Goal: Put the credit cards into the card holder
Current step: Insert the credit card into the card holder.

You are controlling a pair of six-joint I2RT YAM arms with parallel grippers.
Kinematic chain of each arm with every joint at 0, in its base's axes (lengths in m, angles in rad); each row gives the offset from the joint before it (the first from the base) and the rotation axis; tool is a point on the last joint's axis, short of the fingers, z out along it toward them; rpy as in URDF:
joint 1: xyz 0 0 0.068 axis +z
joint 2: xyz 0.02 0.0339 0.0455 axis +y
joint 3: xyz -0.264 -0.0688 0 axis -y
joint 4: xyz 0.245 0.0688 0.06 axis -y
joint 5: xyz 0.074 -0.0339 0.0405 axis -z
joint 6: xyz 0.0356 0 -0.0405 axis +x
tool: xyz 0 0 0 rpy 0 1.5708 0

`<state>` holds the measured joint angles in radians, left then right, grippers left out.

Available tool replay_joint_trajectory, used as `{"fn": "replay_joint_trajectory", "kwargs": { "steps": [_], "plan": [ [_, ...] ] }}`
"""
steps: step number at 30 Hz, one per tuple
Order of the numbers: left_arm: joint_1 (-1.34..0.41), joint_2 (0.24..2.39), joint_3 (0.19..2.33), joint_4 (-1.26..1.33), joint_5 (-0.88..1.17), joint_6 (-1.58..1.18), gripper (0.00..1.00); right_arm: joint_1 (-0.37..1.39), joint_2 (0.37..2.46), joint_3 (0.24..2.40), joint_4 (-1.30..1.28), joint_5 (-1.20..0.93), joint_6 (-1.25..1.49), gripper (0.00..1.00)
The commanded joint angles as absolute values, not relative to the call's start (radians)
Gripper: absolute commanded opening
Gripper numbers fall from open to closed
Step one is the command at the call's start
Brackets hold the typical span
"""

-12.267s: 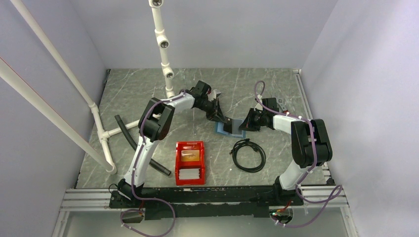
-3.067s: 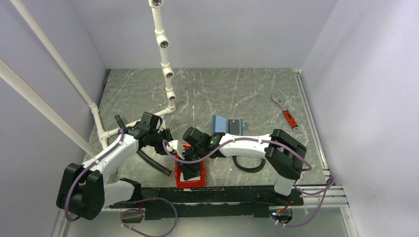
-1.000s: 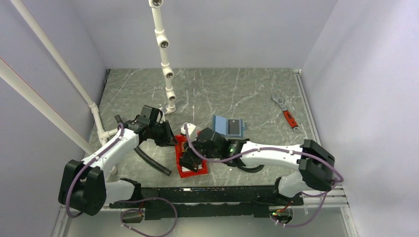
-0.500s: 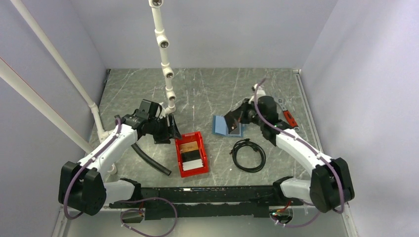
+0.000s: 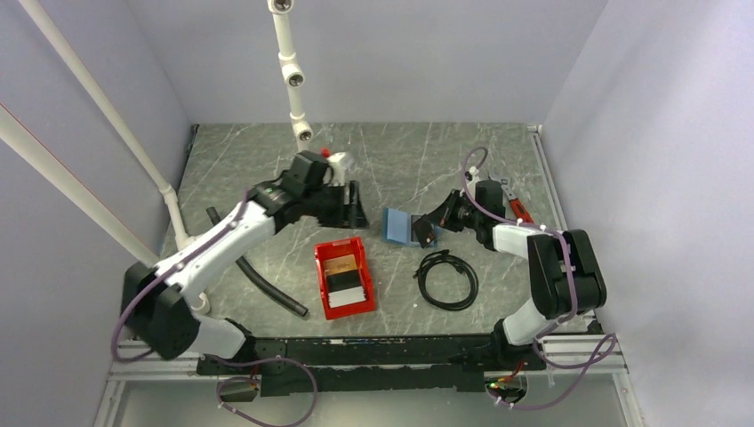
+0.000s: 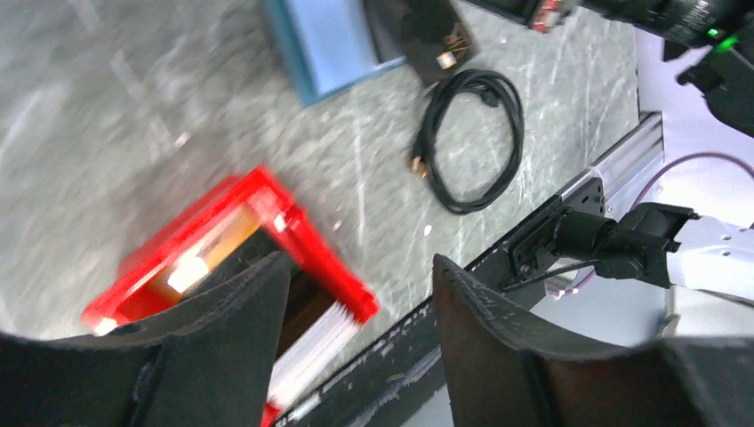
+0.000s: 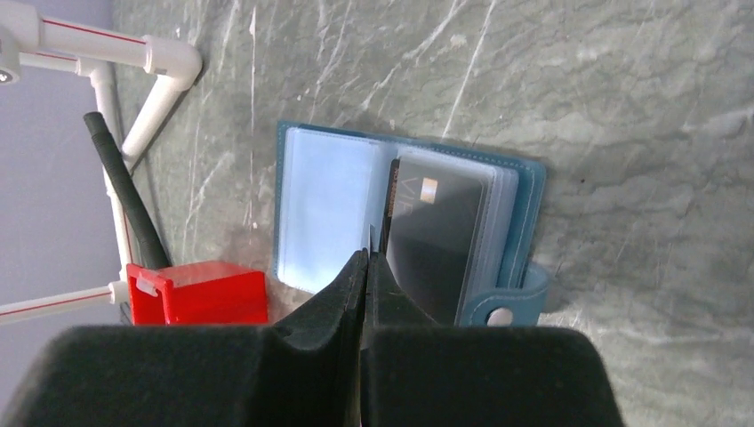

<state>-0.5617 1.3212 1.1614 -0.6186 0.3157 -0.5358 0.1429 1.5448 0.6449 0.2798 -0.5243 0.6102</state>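
Partly done, by my reading: the card holder (image 7: 320,205) lies open on the worktop (image 5: 400,160). My right fingers (image 7: 320,302) are pinched together on the edge of a grey card (image 7: 436,231) over its right page; I cannot tell whether it is tucked in. Remaining: an orange card (image 5: 342,265) and a white stack (image 5: 345,294) in the red bin (image 5: 322,283). Left fingers (image 6: 222,338) wide, holding nothing, beyond the bin.
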Motion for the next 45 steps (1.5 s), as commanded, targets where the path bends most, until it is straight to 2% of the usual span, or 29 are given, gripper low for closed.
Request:
{"fn": "replay_joint_trajectory", "kwargs": {
  "steps": [1,7,11,15,20,45],
  "plan": [
    [-0.665,1.509,1.283,-0.451,0.296,-0.507,0.59,0.115,1.605,0.674,0.448,-0.607,0.63,0.0],
    [-0.711,1.855,1.517,-0.41,0.374,-0.467,0.27,0.109,1.674,0.66,0.544,-0.644,0.666,0.0],
    [-0.713,2.015,1.625,-0.403,0.416,-0.456,0.16,0.103,1.69,0.655,0.556,-0.642,0.679,0.0],
    [-0.712,2.112,1.693,-0.44,0.366,-0.439,0.05,0.091,1.695,0.642,0.583,-0.651,0.698,0.0],
    [-0.683,2.173,1.681,-0.493,0.304,-0.471,0.0,0.086,1.714,0.633,0.633,-0.693,0.72,0.0],
    [-0.65,2.181,1.55,-0.428,0.352,-0.543,0.0,0.137,1.802,0.737,0.507,-0.62,0.689,0.0]
  ]
}}
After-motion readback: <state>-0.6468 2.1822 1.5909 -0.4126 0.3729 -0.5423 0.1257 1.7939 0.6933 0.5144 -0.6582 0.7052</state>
